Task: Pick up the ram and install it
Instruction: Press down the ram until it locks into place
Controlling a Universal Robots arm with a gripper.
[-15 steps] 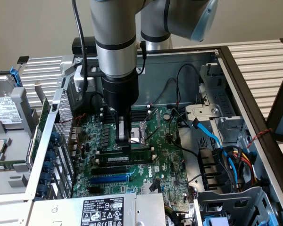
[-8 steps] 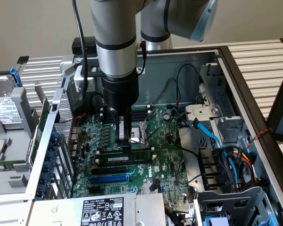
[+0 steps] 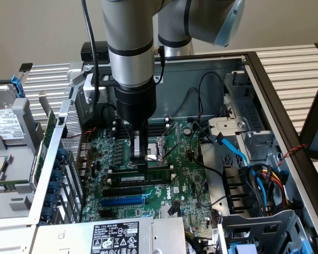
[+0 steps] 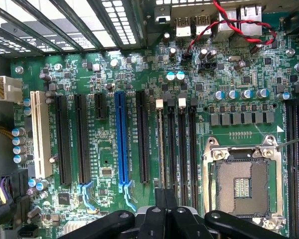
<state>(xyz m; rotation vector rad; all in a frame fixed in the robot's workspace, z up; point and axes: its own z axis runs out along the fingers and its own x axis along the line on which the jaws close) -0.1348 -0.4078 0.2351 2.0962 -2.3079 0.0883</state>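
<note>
Pressing closed gripper [image 3: 141, 159] onto ram [image 3: 148, 177] seated in motherboard [image 3: 185, 180] slot, I saw nothing held, socket [image 4: 243, 185] just beside.

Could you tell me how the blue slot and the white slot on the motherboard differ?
The blue slot is blue with black slots on both sides; the white slot is cream-white and lies outermost, by the board's edge. Both are long, empty and run parallel.
</note>
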